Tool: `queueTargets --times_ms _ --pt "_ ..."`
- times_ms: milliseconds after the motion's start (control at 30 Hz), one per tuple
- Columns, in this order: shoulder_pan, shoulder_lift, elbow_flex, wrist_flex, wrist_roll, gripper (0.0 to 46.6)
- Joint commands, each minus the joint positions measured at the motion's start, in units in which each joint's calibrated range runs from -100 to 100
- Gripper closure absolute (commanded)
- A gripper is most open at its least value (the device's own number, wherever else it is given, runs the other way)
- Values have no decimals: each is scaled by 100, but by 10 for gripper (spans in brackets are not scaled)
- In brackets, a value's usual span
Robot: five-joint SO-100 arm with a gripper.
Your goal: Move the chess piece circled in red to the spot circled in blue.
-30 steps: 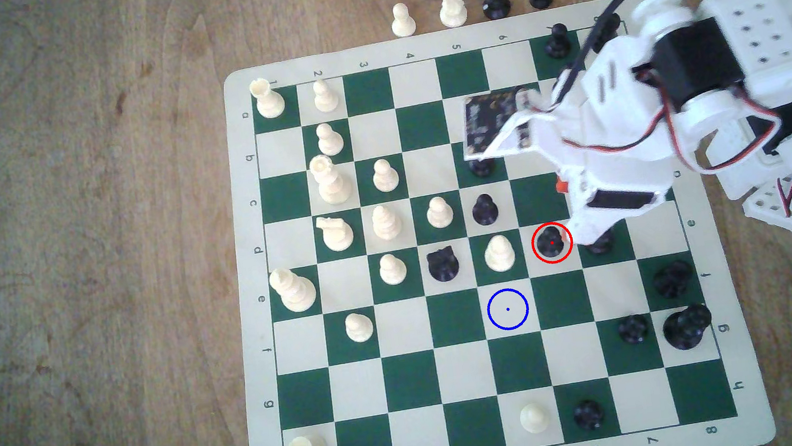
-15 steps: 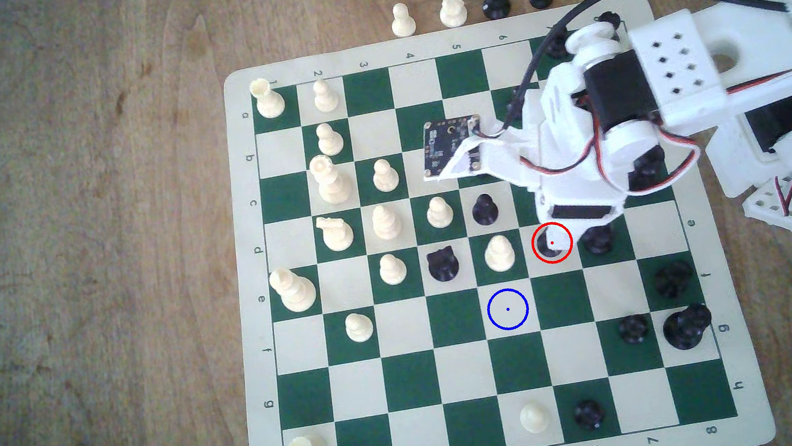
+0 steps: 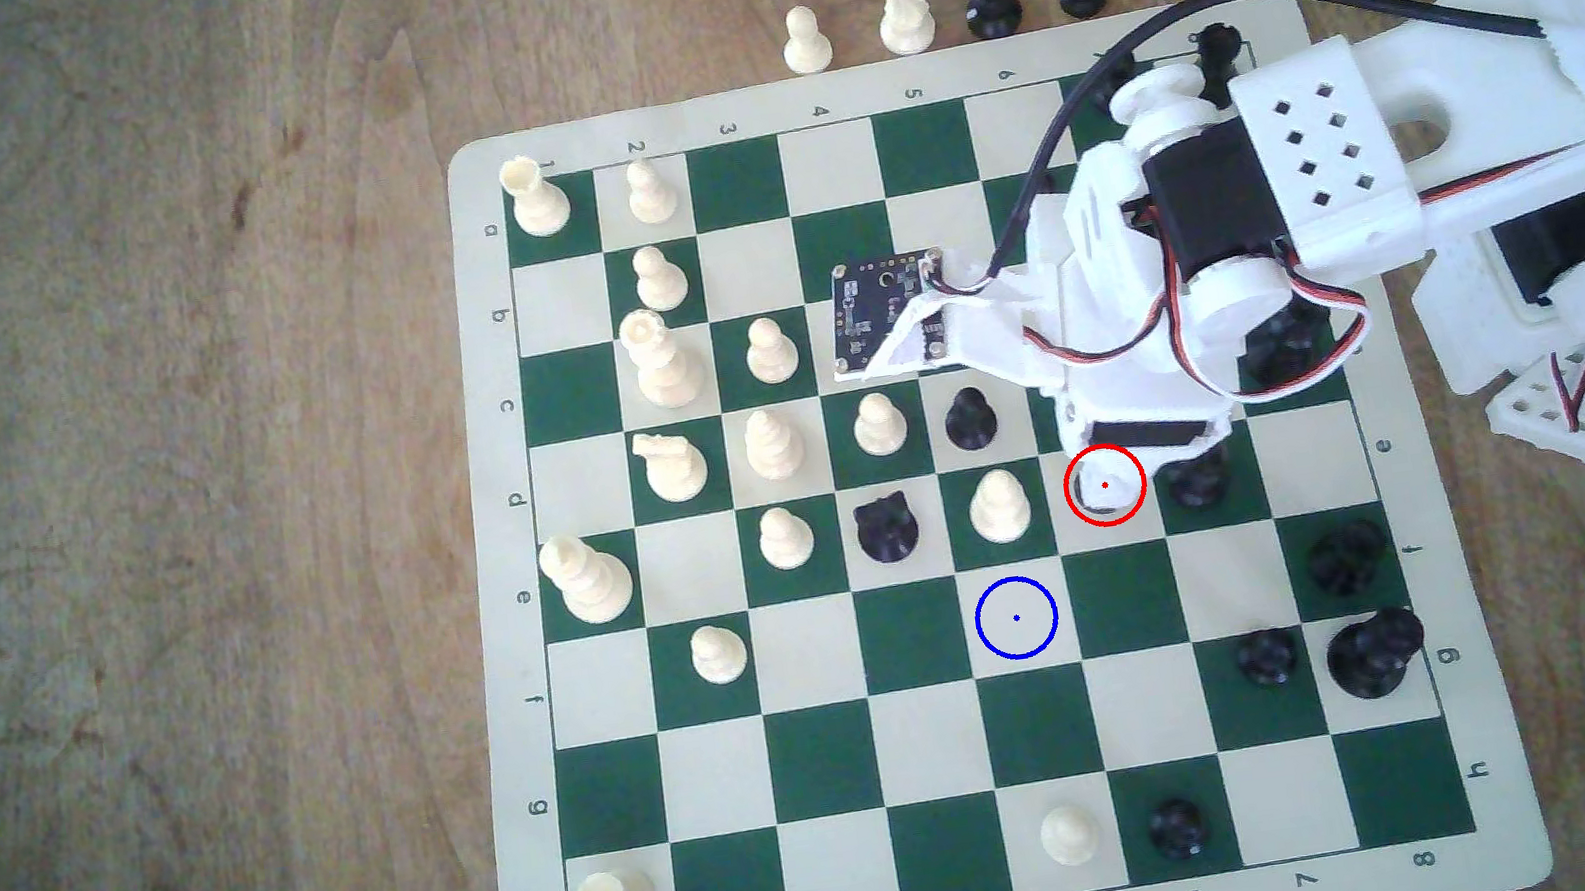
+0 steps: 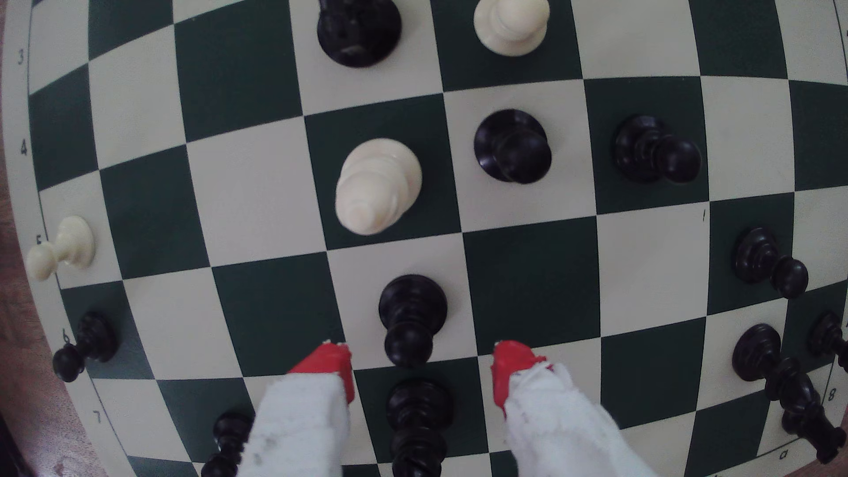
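I'm right over the board (image 3: 522,667) now, and my gripper (image 4: 420,367) hangs above the black pawn (image 4: 412,316) with its jaws wide apart, one red fingertip (image 4: 330,362) on either side of the pawn's round head, neither one touching it. In the wrist view the pawn stands upright on its cream square, and another black pawn (image 4: 418,413) stands on the green square behind it, between my white fingers. A cream bishop (image 4: 378,185) stands on the green square next to it. In the exterior view my white arm (image 3: 1165,274) covers the red ring (image 3: 1104,485), so the pawn is hidden there apart from a dark sliver at the ring's lower edge. The blue-ringed square (image 3: 1016,618) sits free, one square diagonally away from the red ring, toward the exterior view's lower left.
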Motion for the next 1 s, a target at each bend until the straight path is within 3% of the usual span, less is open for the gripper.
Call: queueTargets --times_ms 0,300,967 --pt "-83 -26 45 -142 117 293" --pt "-99 101 271 -322 239 291" --pt "-209 678 290 -748 225 311"
